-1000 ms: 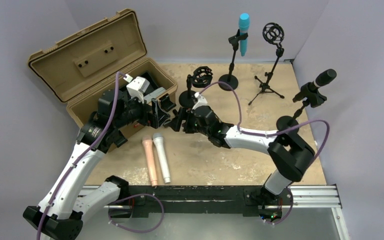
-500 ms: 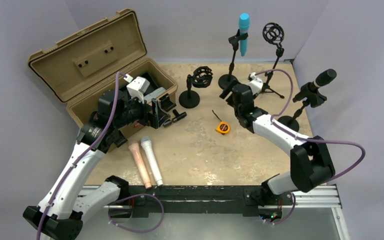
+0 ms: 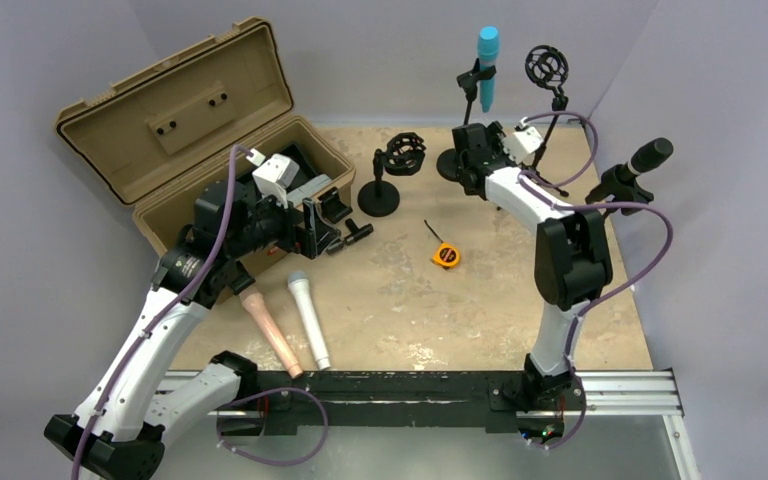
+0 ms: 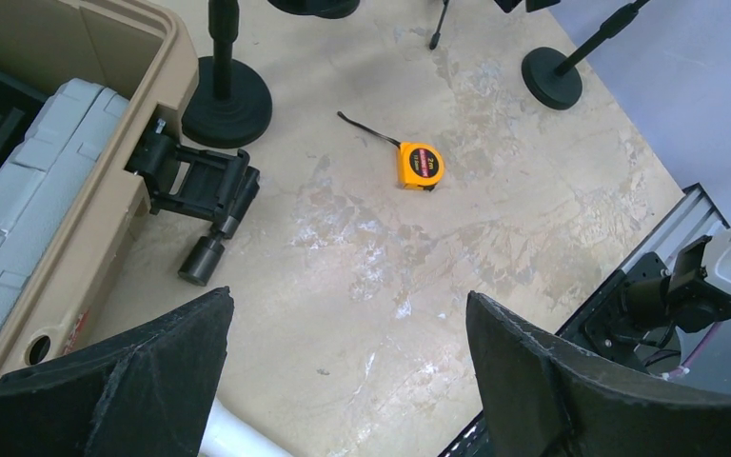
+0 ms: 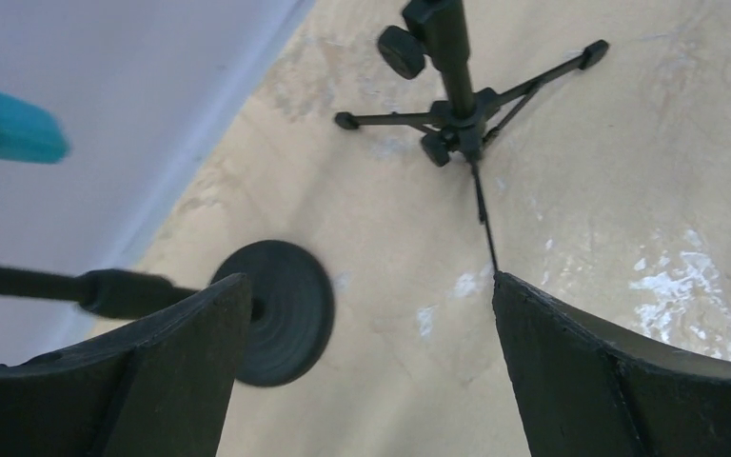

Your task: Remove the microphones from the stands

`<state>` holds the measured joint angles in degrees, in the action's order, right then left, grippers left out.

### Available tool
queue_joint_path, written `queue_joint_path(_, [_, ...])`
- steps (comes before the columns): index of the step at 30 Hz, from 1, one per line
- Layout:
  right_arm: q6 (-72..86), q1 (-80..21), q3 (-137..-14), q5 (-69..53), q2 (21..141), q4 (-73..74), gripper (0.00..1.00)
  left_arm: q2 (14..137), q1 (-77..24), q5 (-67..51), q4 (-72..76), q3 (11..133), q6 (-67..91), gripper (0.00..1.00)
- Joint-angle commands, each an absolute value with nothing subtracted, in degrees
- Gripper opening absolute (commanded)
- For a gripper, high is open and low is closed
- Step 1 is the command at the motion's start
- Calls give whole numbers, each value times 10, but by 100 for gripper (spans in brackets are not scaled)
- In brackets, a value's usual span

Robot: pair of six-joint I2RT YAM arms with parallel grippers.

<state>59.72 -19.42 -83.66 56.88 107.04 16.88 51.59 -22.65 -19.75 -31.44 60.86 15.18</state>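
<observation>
- The teal microphone (image 3: 487,66) is clipped in its stand (image 3: 467,118) at the far edge of the table (image 3: 410,295), long axis nearly upright, wider end up.
- Right end effector (image 3: 472,152) is low beside the stand's pole, jaws wide, empty.
- Left end effector (image 4: 343,381) is wide, empty, beside the case (image 3: 180,110).

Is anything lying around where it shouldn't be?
Yes. A yellow tape measure lies in the middle with its strap stretched out, odd among the microphone gear. A pink microphone and a white microphone lie loose near the front edge.
</observation>
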Motion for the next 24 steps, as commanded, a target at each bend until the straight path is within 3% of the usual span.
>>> queue_joint_path(1, [601,-160,-882,649,1100,187,96,508,-233,-200,-305,626,137,89])
queue_joint_path(7, [430,-142,-872,678,1109,46,96,508,-235,-202,-305,627,135,89])
queue_joint_path(14, [249,-106,-858,609,1114,-136,92,509,-235,-204,-304,627,137,89])
queue_joint_path(24, [179,-84,-917,565,1181,-143,86,517,-235,-202,-306,627,134,89])
